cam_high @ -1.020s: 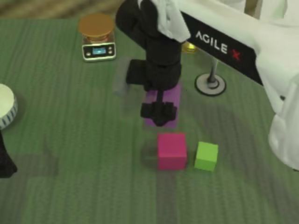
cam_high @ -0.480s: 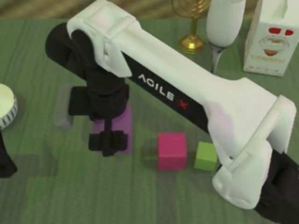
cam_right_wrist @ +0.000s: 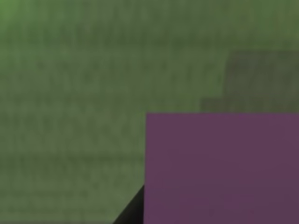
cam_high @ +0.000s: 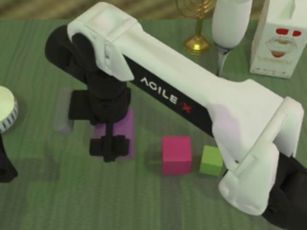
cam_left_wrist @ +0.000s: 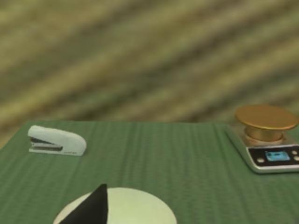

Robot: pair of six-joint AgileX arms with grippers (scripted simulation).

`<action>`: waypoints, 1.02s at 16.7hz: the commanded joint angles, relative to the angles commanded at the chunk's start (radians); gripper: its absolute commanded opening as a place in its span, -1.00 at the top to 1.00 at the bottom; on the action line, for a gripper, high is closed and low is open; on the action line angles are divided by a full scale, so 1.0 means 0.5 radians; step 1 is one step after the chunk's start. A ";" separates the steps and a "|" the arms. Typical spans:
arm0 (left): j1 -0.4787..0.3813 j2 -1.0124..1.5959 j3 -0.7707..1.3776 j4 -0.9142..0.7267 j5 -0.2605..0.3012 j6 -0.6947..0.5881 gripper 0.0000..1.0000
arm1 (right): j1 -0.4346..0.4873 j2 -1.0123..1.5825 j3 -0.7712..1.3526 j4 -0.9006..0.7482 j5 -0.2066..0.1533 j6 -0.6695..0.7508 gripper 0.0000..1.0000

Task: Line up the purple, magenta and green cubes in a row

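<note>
The right arm's jaws [cam_high: 109, 146] sit over the purple cube [cam_high: 125, 125], closed on it as far as the top view lets me judge; the black fingers overlap the cube's near end. The right wrist view shows that cube's face [cam_right_wrist: 219, 168] at the lower right with bare green counter [cam_right_wrist: 70, 93] above and to the left of it. Whether the cube rests on the counter or hangs just above it, I cannot tell.

Just beside the jaws, toward the right arm's base, stands the magenta cube [cam_high: 176, 154], and beyond it, close but apart, the green cube [cam_high: 211, 160]. Those two already form a short line. The purple cube lies a little farther back than that line and looks longer front to back than it is wide.

The risks I see from here:
- Letting go while the cube sits back from the line would leave the row crooked.
- A release above the counter could let the cube tip or skid.
- Sliding it toward the magenta cube could shove that one into the green.
- The broad white forearm [cam_high: 201, 105] passes behind both placed cubes, so a low retreat might sweep them.

The left arm's jaws [cam_high: 5, 167] stay parked well away at the counter's left edge, next to a white bowl [cam_high: 7, 108]; their opening cannot be told.
</note>
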 joint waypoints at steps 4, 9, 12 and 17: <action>0.000 0.000 0.000 0.000 0.000 0.000 -1.00 | -0.001 -0.090 -0.355 0.257 0.000 0.003 1.00; 0.000 0.000 0.000 0.000 0.000 0.000 -1.00 | 0.004 -0.205 -0.883 0.625 -0.004 0.003 1.00; 0.000 0.000 0.000 0.000 0.000 0.000 -1.00 | 0.007 -0.238 -1.001 0.731 -0.003 0.001 1.00; 0.000 0.000 0.000 0.000 0.000 0.000 -1.00 | 0.007 -0.238 -1.002 0.733 -0.003 0.001 0.85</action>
